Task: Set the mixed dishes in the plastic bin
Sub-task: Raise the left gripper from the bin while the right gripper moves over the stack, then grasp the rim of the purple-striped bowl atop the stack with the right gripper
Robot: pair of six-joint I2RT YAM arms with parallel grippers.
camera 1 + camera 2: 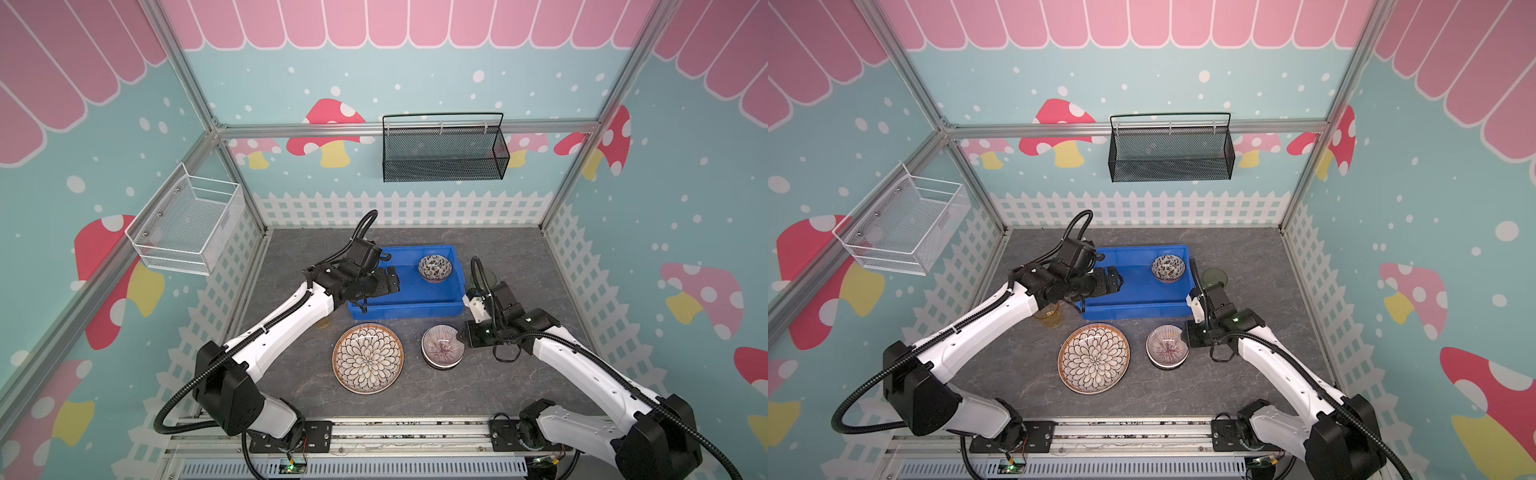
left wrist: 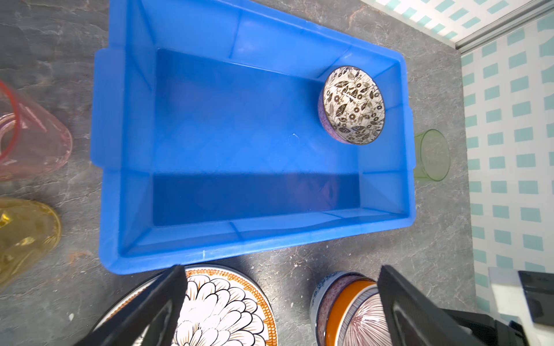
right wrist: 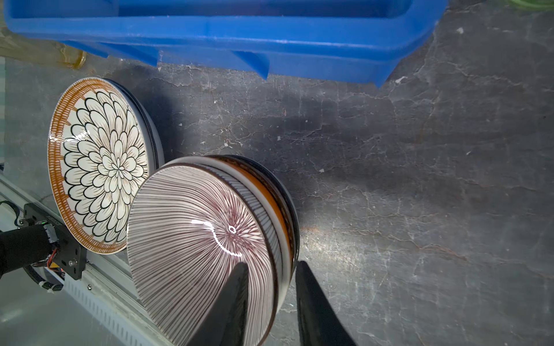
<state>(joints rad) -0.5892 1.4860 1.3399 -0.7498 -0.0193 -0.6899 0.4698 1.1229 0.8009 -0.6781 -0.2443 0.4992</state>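
The blue plastic bin (image 1: pixel 407 309) (image 1: pixel 1133 311) (image 2: pixel 126 119) holds one small leaf-patterned bowl (image 1: pixel 434 268) (image 2: pixel 352 104). My left gripper (image 1: pixel 390 282) (image 2: pixel 283 269) hangs open over the bin's left part, holding nothing. In front of the bin lie the petal-pattern plate (image 1: pixel 368 358) (image 3: pixel 102 164) and a stack of bowls with a striped bowl (image 1: pixel 440 347) (image 3: pixel 195 233) on top. My right gripper (image 1: pixel 459 334) (image 3: pixel 271 265) is closing on that bowl's right rim, one finger inside and one outside. A green cup (image 1: pixel 1214 275) stands right of the bin. Amber cup (image 2: pixel 24 239) and pink cup (image 2: pixel 33 140) stand left of it.
A black mesh basket (image 1: pixel 444 153) hangs on the back wall and a white wire basket (image 1: pixel 187 224) on the left wall. Fence-printed walls close in three sides. A metal rail (image 1: pixel 395 432) carrying both arm bases runs along the front edge.
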